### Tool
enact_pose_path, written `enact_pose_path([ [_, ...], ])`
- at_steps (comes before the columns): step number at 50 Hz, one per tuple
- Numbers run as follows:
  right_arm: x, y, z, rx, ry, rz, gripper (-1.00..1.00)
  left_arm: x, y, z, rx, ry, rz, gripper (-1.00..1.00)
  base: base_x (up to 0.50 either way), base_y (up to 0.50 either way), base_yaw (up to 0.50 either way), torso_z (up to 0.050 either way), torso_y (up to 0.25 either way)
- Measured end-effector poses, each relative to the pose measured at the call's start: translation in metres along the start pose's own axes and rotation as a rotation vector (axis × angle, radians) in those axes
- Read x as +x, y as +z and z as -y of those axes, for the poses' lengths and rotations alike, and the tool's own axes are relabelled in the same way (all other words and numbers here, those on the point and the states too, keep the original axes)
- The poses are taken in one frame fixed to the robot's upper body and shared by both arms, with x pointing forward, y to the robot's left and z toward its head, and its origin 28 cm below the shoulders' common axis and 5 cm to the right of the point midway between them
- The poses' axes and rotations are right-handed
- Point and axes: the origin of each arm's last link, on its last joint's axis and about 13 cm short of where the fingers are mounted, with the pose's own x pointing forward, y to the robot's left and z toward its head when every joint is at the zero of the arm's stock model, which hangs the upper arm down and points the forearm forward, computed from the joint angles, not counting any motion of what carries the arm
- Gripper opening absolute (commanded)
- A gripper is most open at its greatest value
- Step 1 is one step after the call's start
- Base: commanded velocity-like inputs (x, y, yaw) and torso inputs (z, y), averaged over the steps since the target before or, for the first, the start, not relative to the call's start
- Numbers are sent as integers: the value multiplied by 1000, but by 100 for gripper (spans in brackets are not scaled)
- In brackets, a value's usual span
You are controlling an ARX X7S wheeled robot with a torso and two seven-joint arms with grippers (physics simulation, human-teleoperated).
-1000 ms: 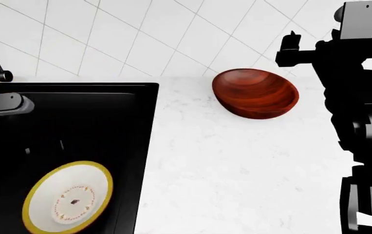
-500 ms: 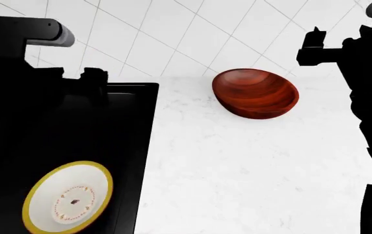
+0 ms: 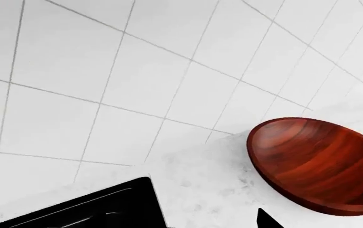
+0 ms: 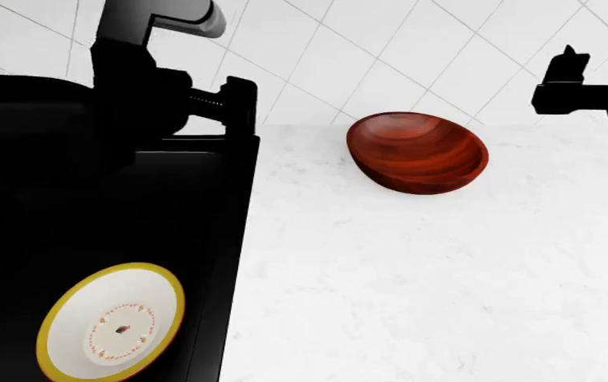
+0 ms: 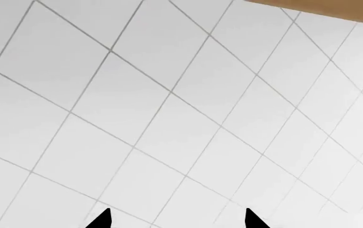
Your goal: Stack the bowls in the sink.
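Note:
The reddish-brown wood-grain bowl (image 4: 418, 151) sits upright on the white marble counter (image 4: 389, 270), to the right of the sink. It also shows in the left wrist view (image 3: 318, 166). The white bowl with a yellow rim (image 4: 113, 322) lies in the black sink (image 4: 123, 215), at its near side. My left gripper (image 4: 238, 103) hangs over the sink's back right corner, left of the wood bowl, open and empty. In the left wrist view only one of its fingertips (image 3: 267, 221) shows. My right gripper (image 4: 567, 72) is raised at the far right, open and empty (image 5: 176, 221), facing the wall.
A white tiled wall (image 4: 336, 48) runs behind the counter. The sink's corner (image 3: 73, 211) shows in the left wrist view. A wooden edge (image 5: 321, 9) shows high in the right wrist view. My left arm hides the faucet and the sink's back.
My left arm has risen from the far left and swung right, over the sink's back corner. My right gripper has moved right. Both bowls are still.

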Motion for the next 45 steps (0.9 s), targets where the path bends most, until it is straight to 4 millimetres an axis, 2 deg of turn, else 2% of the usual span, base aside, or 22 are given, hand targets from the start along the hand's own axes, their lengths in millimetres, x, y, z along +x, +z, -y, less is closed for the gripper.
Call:
enact_pose_path([
  [25,-11,-3,19,-17,-53,-14,100,51,18,45,48,-149,-31,100,0,0,0,0,0],
  [45,-8,-7,24,-19,-71,-23,100,98,19,73,73,-198,-42,100,0,0,0,0,0],
])
